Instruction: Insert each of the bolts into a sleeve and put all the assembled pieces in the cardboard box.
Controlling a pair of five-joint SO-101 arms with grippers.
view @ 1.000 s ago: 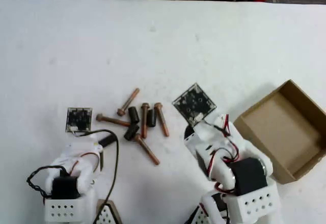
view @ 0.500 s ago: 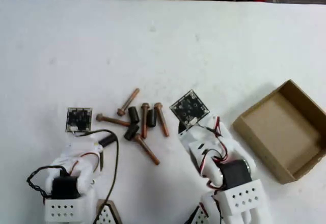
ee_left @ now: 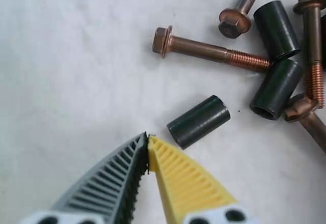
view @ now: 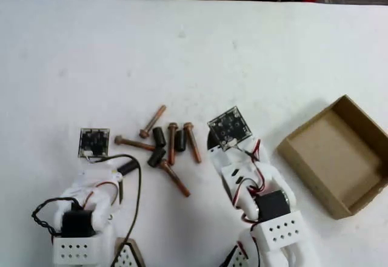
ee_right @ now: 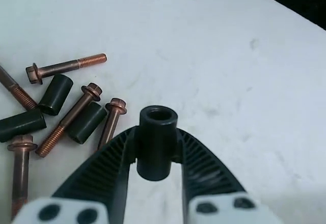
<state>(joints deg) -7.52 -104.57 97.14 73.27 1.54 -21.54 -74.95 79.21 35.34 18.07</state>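
My right gripper [ee_right: 156, 132] is shut on a black sleeve [ee_right: 158, 116], held upright with its bore showing, just above the table beside the pile. Several copper bolts [ee_right: 66, 67] and loose black sleeves [ee_right: 55, 94] lie close by. My left gripper [ee_left: 147, 138] is shut with nothing in it, its tips resting next to a lone black sleeve [ee_left: 198, 121]. In the high view the bolts [view: 193, 141] and sleeves [view: 159, 136] are scattered between the two arms, and the lone sleeve [view: 127, 168] lies by the left arm. The cardboard box [view: 309, 173] stands open and empty at the right.
The table is white and bare toward the back and far left. The box's near corner is close to the right arm's [view: 270, 206] elbow. A black cable [view: 138, 188] loops from the left arm near the pile.
The right arm's body has swung left, away from the box, while its wrist stayed near the bolts. The left arm and the loose parts have not moved.
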